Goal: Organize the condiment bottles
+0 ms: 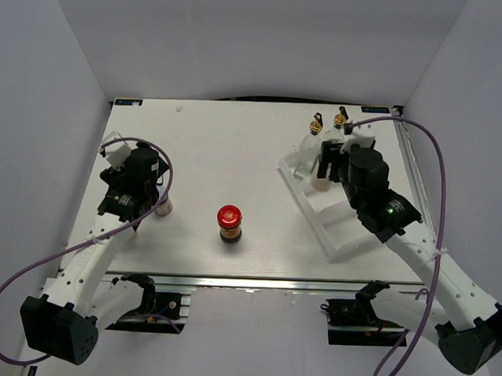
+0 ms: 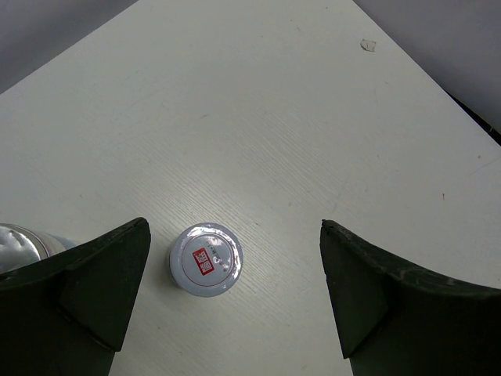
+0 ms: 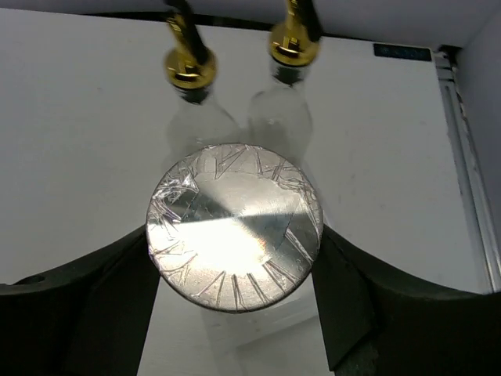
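Note:
My right gripper (image 3: 235, 266) is shut on the silver-lidded shaker (image 3: 235, 223), with a finger pressed against each side of its lid. In the top view the gripper (image 1: 328, 168) holds the shaker at the far end of the white tray (image 1: 337, 229). Two clear cruets with gold pourers (image 3: 188, 66) (image 3: 293, 43) stand just beyond it, also seen from above (image 1: 318, 123) (image 1: 341, 119). My left gripper (image 2: 235, 290) is open above the white-lidded jar (image 2: 206, 259), which stands upright nearer the left finger and untouched. The red-lidded brown jar (image 1: 229, 223) stands alone at the table's middle front.
A silvery round thing (image 2: 23, 243) peeks out behind my left finger; I cannot tell what it is. A pale jar (image 1: 163, 206) shows partly under the left gripper in the top view. Walls close in the table's left, right and back. A small speck (image 2: 368, 45) lies near the far edge.

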Tool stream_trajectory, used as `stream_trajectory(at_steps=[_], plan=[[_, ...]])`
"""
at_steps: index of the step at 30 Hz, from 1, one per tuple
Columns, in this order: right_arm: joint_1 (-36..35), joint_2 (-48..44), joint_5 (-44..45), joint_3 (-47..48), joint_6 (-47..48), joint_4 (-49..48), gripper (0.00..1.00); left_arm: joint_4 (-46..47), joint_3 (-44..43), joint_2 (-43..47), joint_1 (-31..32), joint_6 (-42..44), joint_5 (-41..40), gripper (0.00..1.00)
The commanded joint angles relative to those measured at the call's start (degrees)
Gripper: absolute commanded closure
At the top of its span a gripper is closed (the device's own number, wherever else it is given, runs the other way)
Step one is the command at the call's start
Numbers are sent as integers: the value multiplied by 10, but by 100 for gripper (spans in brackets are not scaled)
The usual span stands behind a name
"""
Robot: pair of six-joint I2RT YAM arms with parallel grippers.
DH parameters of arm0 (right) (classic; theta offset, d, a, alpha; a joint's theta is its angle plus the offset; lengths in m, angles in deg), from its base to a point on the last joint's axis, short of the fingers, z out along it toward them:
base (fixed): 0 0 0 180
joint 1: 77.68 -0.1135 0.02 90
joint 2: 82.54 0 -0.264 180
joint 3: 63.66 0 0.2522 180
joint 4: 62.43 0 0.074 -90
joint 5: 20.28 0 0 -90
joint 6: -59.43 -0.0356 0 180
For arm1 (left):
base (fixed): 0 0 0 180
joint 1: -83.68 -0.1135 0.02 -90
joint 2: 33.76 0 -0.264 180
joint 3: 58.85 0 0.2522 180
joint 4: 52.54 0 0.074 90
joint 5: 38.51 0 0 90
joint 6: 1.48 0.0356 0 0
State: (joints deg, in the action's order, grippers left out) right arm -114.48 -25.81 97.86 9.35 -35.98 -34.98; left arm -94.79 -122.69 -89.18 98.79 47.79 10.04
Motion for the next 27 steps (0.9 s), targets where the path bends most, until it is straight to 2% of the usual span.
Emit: stream_trajectory(at_steps=[1,10,19,27], plan=[[63,-20,44,-18,-31,-34,99,5,1,11,-3,5,1,2],[164,51,-50,-64,18,-186,100,-13,-5,11,-3,-2,-10,2],[200,86,-95,-120,0,-243,100,-58,-15,18,-3,-33,-23,2],[208,112,-128,-208,7,-362,93,-119,-22,48,-3,-75,-44,2]])
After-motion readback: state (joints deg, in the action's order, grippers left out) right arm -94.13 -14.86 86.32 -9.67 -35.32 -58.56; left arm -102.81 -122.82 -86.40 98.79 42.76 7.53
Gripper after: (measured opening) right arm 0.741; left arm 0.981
